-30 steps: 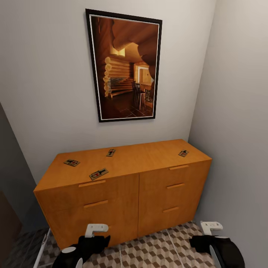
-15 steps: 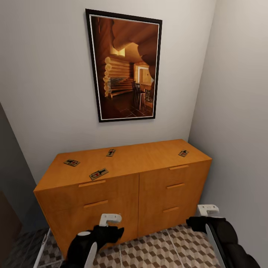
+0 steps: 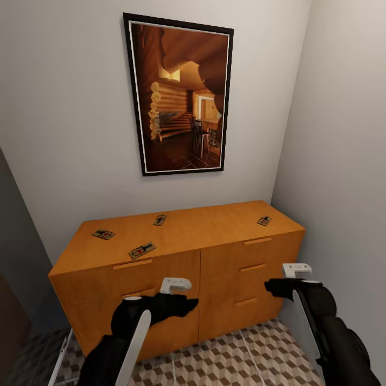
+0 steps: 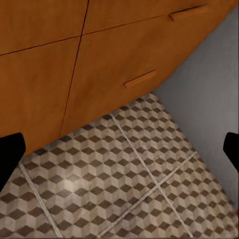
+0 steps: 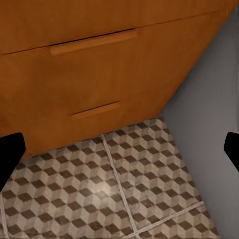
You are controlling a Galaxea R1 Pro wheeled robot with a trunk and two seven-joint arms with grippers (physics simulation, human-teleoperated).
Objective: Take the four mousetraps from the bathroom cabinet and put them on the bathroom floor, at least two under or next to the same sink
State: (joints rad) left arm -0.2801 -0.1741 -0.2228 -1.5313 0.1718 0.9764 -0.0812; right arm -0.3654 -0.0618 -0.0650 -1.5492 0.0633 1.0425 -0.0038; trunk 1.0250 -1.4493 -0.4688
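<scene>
Orange-brown cabinet unmoved; both arms higher than before; fingers apparently spread, empty.

Too small to read, partly blocked

Metal parts on the mousetraps are unreadable specks; the left arm covers the cabinet's lower-left drawers.

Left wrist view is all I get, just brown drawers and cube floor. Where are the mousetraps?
Observer: All four lie on top of the cabinet; the nearest mousetrap sits by the front edge, on the left half.
Operator: Is my left hand close to it?
Observer: No, the left hand is lower, in front of the drawers.
Operator: And the other hand?
Observer: The right hand is also at drawer height, below the far-right mousetrap.
</scene>
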